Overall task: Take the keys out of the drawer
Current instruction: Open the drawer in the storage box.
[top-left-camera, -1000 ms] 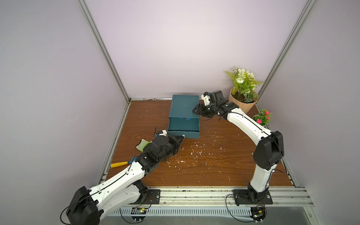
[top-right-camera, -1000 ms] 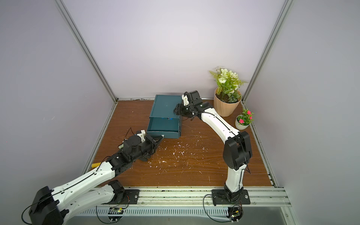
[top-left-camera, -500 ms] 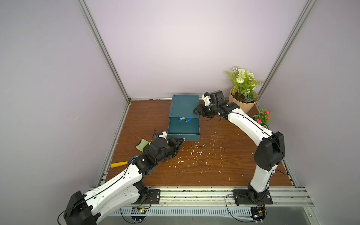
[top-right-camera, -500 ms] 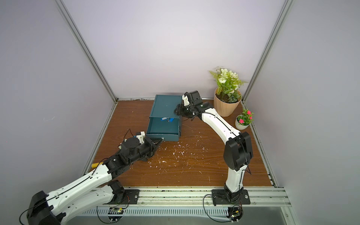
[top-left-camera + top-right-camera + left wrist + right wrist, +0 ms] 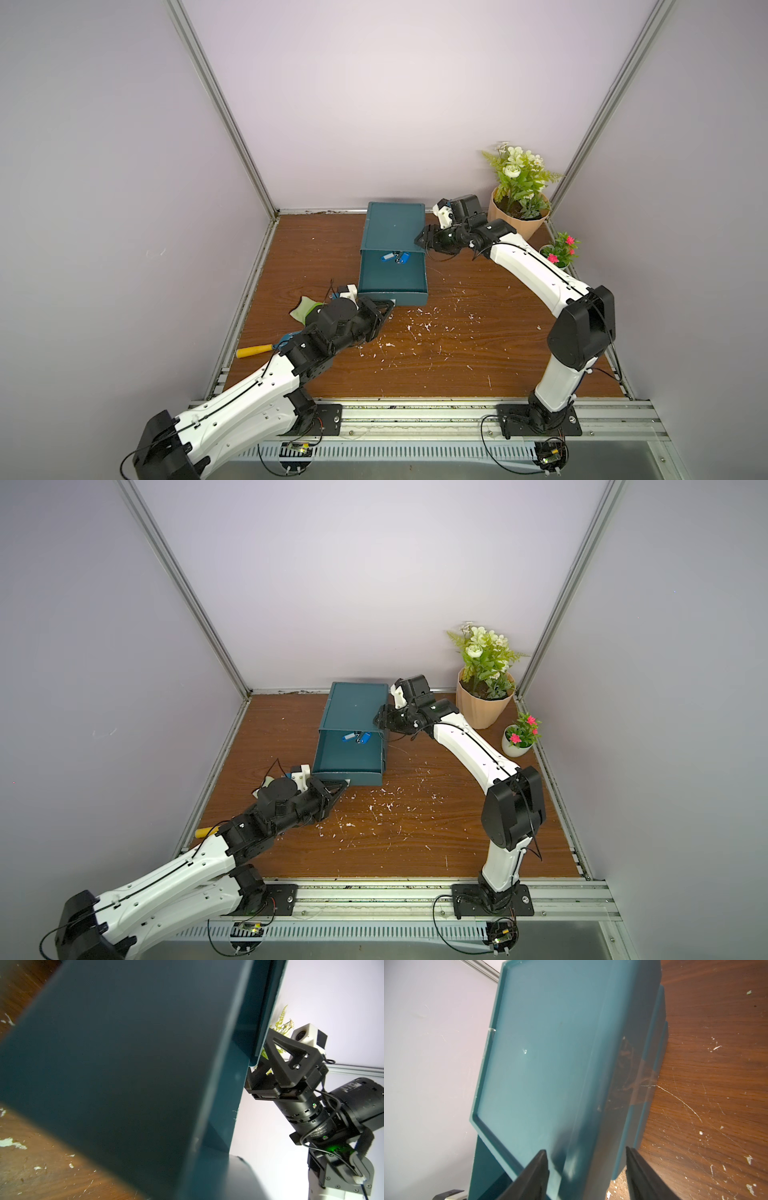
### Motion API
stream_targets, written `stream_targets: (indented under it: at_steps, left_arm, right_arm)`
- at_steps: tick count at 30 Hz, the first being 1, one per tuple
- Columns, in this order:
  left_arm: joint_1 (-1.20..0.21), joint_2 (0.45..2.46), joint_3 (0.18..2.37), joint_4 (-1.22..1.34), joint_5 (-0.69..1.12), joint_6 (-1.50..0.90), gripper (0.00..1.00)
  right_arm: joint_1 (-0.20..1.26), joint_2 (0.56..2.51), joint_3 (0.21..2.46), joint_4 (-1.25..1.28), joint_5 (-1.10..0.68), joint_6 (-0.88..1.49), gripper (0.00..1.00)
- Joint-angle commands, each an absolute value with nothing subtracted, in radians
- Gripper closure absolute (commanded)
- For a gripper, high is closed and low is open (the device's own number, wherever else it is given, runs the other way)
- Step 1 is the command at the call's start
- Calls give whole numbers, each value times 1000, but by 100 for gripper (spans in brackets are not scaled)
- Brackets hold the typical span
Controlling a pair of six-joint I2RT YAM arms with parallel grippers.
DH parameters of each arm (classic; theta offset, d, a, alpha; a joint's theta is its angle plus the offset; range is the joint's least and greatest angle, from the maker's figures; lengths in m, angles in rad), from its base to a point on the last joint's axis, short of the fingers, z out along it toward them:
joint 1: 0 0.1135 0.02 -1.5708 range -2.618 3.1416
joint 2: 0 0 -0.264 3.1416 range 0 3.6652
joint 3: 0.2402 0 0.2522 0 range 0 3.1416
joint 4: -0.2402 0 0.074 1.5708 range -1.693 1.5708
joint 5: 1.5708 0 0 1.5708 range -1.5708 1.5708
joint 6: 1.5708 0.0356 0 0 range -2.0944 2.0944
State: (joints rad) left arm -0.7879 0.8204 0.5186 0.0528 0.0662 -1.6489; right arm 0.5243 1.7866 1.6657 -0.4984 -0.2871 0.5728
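One wooden worktop (image 5: 457, 365) is recorded, with one teal cabinet (image 5: 395, 224) and its single drawer (image 5: 374, 282) drawn out. The drawer front is blurred in the left wrist view. The left claw (image 5: 388, 305) is pressed together at the middle of the drawer's front; anything pinched is hidden. The right claw (image 5: 585, 1152) is spread astride the cabinet's front right corner; contact cannot be told. The keys (image 5: 395, 257) are seen inside the drawer beside the cabinet mouth. Two blue tags are counted; the metal is indistinct.

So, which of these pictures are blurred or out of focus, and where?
In the left wrist view the drawer is close and smeared, while the right gripper behind is sharp; in the right wrist view the cabinet looks hazy, the table crisp; both top views are sharp.
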Motion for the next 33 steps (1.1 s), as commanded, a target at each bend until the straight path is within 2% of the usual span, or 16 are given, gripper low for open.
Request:
stream_targets:
  at_steps: [1,15,30,31,33]
  left_arm:
    - [-813,818,522,61,71,-1635,100]
    - [-819,691,442,17,2,-1684,100]
    - [-819,738,464,66,45,-1638,100]
    - [-820,734,462,64,43,-1637,99]
    - [-819,726,459,58,40,-1637,90]
  right_arm:
    - [531,1721,1654,-504,-271,566,37]
    - [537,1694,1634,-500,-260,578,37]
    - [548,1684,1645,-509,-241,590,37]
    - [549,1681,1648,-512,-238,589,37]
    - [549,1681,1664,-528,-225,583,37]
